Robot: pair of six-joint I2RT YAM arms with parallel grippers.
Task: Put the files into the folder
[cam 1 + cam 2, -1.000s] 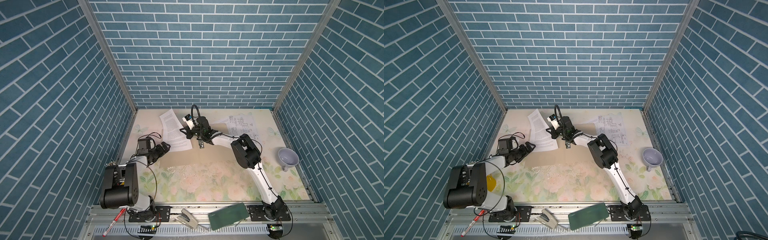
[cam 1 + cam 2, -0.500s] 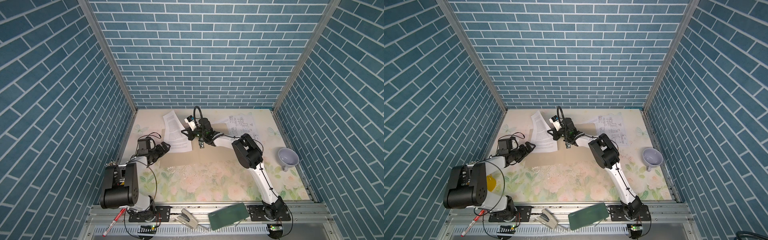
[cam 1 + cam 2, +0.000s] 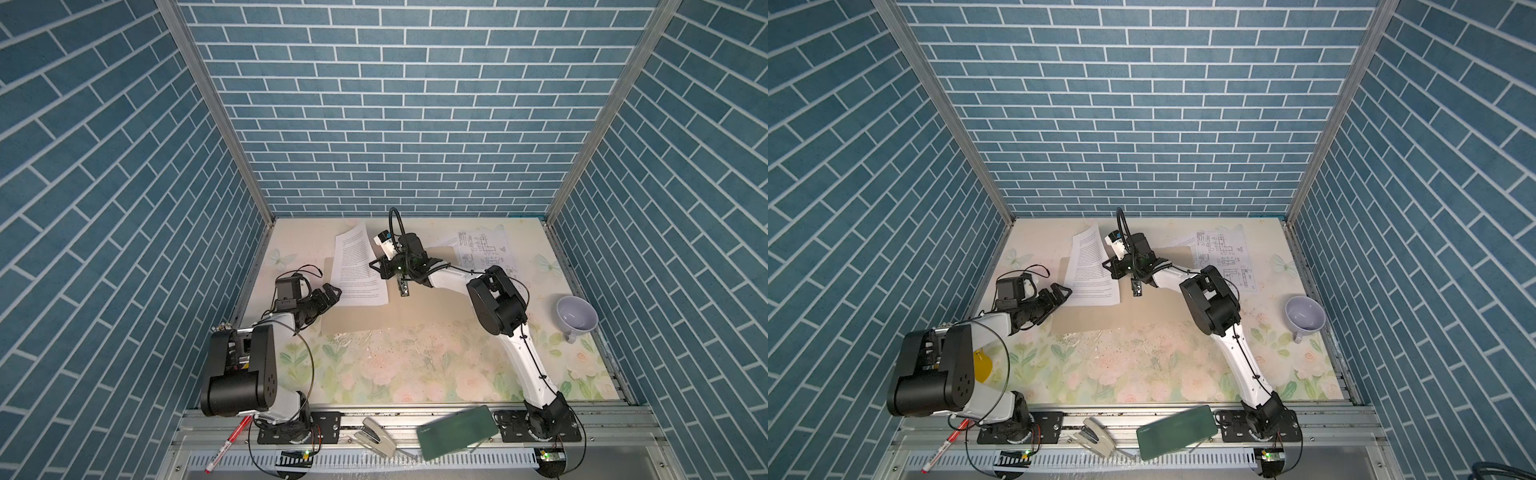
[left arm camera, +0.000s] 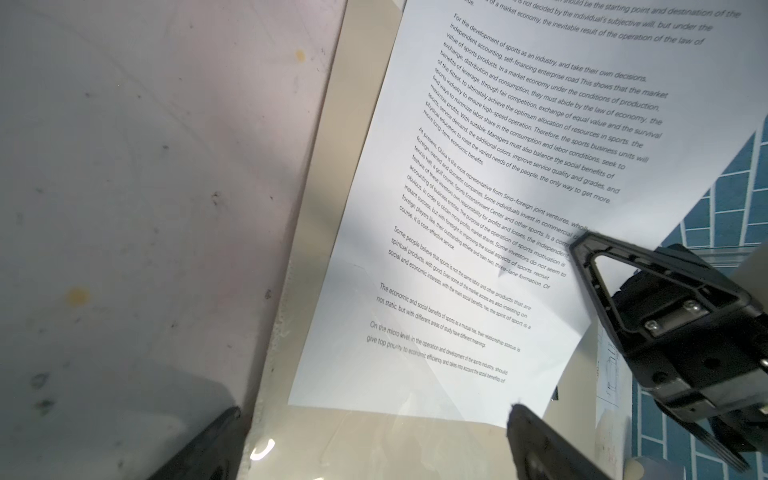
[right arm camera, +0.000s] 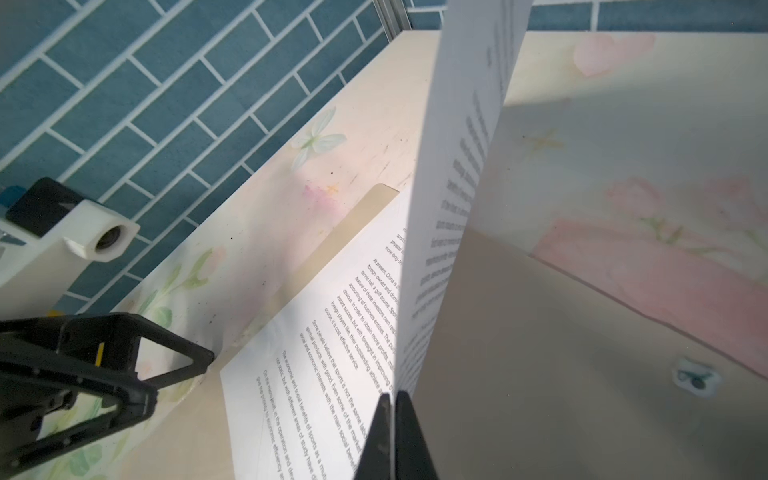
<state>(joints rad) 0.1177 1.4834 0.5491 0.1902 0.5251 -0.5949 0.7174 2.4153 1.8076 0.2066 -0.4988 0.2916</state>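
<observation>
Pinching the printed sheet [image 3: 358,266] over the tan folder [image 3: 415,313] mid-frame, your right gripper [image 5: 392,399] is clamped; left gripper [image 3: 331,291] spread apart.

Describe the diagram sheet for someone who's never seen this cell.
On the floral table, go to the far edge under the back brick wall, by the tan folder's far right corner. The diagram sheet lies flat there, beyond the lavender mug; unlike the text sheet left of it, it shows line drawings, not paragraphs.

The text sheet [image 3: 357,266] is hiding the folder [image 3: 374,318] at ten o'clock — at one o'clock the diagram sheet [image 3: 482,249] is showing unreadably small print.
</observation>
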